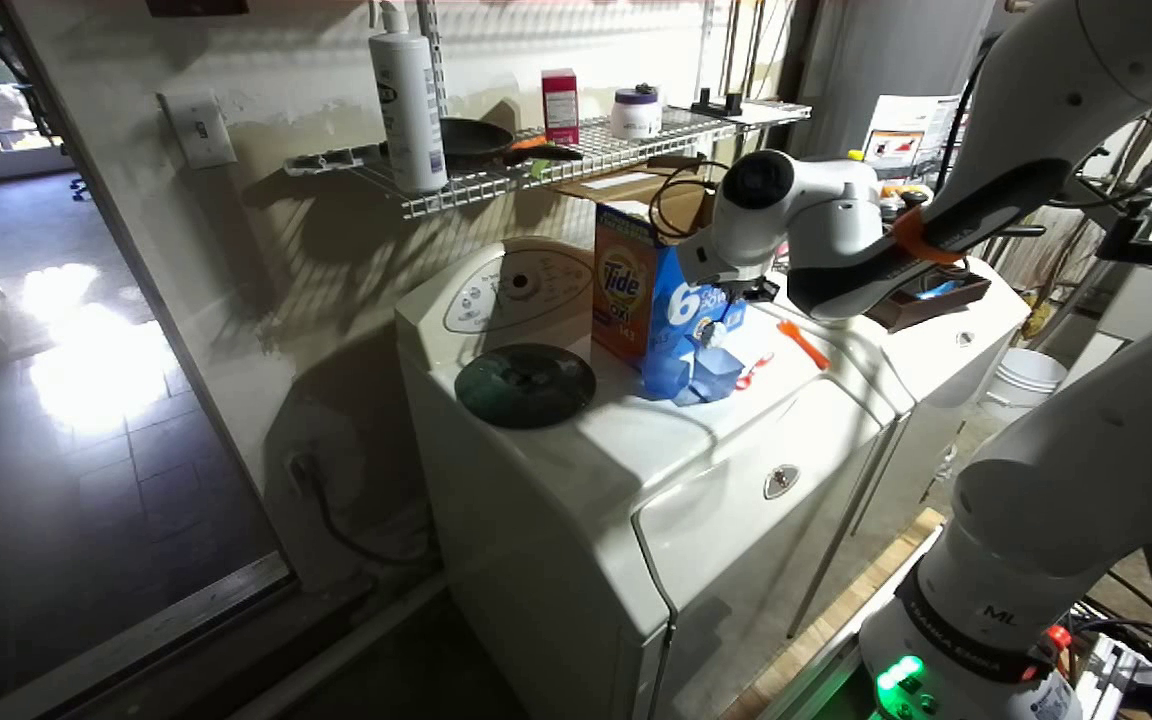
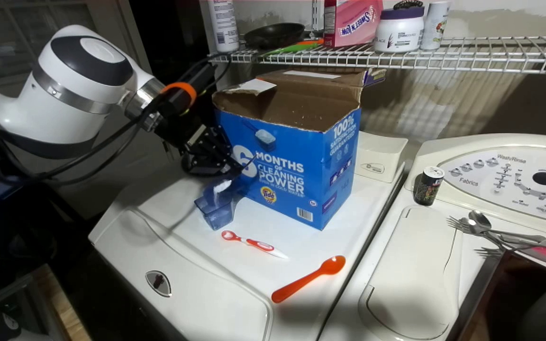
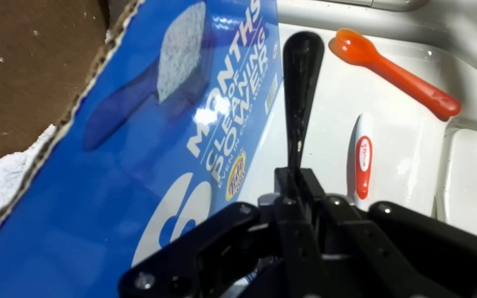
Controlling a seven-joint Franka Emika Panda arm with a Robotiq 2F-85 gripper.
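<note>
The gripper [image 3: 294, 182] is clamped around a black-handled utensil [image 3: 302, 70], whose rounded handle end sticks out beyond the grip. Just below it I see a clump of white powder [image 2: 222, 186] (whether it sits on the utensil's far end, I can't quite make out), right at the mouth of a see-through blue cup [image 2: 218, 215]. The cup stands on a white appliance [image 2: 173, 203], close beside the big blue Tide box [image 2: 277, 166], which is upright and torn open at the top. On the same surface lie a red-and-white spoon [image 2: 254, 242], near the cup, and an orange spoon [image 2: 308, 279], farther off. The neighbouring machine [image 2: 405, 265] carries a small dark can [image 2: 428, 187] and some forks and spoons [image 2: 481, 227]. In both exterior views, a frying pan [image 2: 275, 35] rests on the wire shelf [image 2: 472, 54].
</note>
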